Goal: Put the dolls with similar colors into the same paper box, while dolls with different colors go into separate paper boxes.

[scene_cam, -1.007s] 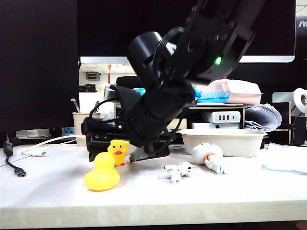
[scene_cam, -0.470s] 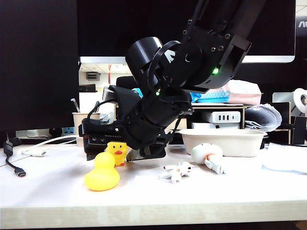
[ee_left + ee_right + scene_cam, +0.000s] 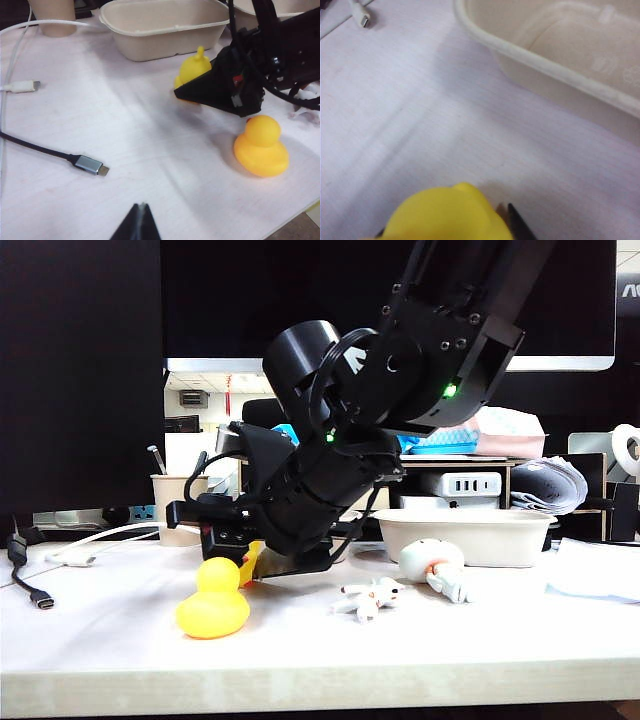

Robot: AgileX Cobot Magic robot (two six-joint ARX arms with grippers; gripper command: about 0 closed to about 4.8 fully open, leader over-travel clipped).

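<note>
Right pincer (image 3: pixel 250 562) straddles 1 duck (image 3: pixel 192 70), grip unclear; left pincer (image 3: pixel 140 220) clenched, idle.

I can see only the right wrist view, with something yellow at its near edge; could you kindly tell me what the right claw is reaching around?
Observer: The right claw sits around the smaller duck, just in front of a paper box.
Operator: Thank you; is there another duck?
Observer: Yes, a larger duck stands beside that claw, nearer the table's front edge.
Operator: And the other arm?
Observer: The left claw hangs shut above the table, away from both ducks.
</note>
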